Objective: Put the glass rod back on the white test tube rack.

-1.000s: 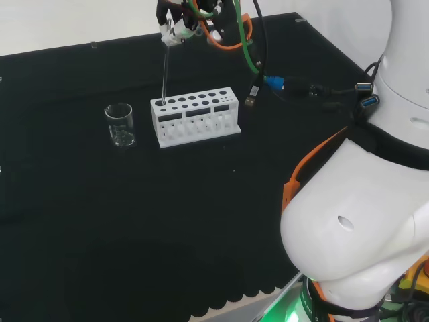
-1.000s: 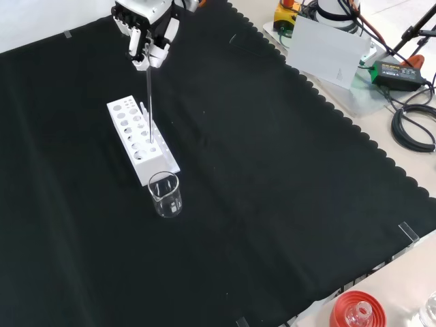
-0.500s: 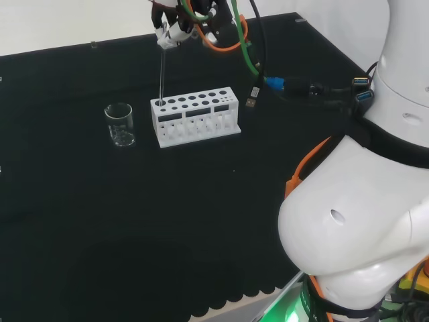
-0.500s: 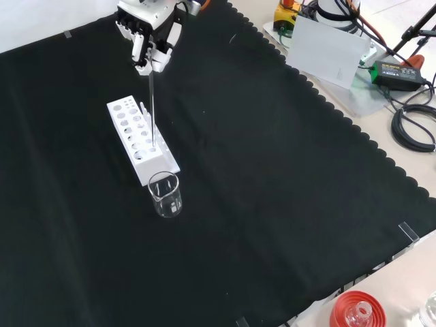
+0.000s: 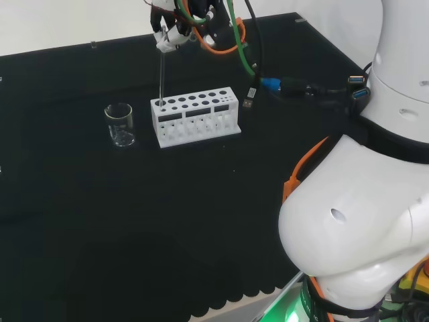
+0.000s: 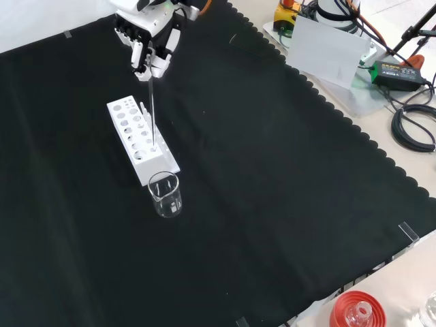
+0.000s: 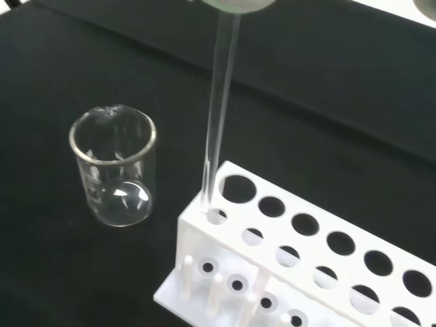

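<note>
The white test tube rack (image 5: 195,117) (image 6: 141,139) (image 7: 300,262) stands on the black cloth with several round holes in its top. A clear glass rod (image 5: 161,79) (image 6: 151,109) (image 7: 219,112) stands nearly upright, its lower tip beside a hole at the rack's end nearest the beaker. The hand (image 5: 175,25) (image 6: 148,42) is above the rack, its fingers pinched on the rod's top end. In the wrist view the rod tip sits just left of the corner hole.
An empty glass beaker (image 5: 120,125) (image 6: 165,195) (image 7: 114,174) stands just off the rack's end. A red ribbed stand (image 6: 357,311) with glassware sits at the front view's bottom right. Cables (image 5: 281,86) hang from the arm.
The hand has shifted slightly left and down in the head view; the rod tip stays beside the end hole and the rod stands a little straighter.
</note>
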Available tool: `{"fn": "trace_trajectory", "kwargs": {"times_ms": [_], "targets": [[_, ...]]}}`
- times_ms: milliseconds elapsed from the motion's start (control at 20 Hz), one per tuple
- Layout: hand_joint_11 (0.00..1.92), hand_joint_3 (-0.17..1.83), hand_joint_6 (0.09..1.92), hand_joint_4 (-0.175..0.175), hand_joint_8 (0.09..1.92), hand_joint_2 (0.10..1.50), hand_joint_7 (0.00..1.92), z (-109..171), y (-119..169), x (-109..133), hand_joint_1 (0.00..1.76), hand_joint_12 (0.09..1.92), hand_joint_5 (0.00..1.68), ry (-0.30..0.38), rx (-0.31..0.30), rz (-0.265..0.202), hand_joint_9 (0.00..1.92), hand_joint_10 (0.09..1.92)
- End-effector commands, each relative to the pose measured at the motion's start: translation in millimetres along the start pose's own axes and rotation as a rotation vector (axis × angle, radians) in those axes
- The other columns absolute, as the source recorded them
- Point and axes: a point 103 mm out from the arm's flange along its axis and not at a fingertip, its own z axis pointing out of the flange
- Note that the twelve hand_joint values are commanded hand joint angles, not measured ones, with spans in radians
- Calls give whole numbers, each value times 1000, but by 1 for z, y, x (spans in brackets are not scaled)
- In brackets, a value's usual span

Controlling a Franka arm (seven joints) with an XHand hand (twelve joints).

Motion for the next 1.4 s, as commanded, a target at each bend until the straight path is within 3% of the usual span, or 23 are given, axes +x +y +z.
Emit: {"fn": "trace_trajectory", "kwargs": {"times_ms": [50, 550, 750, 1400], "targets": [[1781, -175, 755, -175, 616, 1118, 1689, 2, 3, -4, 1203, 576, 1155, -4, 8, 5, 1920, 327], [1781, -175, 755, -175, 614, 1118, 1690, 6, -5, -15, 1203, 576, 1156, 6, 10, 13, 1920, 326], [1781, -175, 754, -175, 614, 1118, 1691, 9, -5, -12, 1203, 576, 1156, 22, -6, -27, 1920, 326], [1781, -175, 753, -175, 611, 1117, 1691, 2, -1, -7, 1203, 576, 1157, -11, 11, 6, 1920, 326]]}}
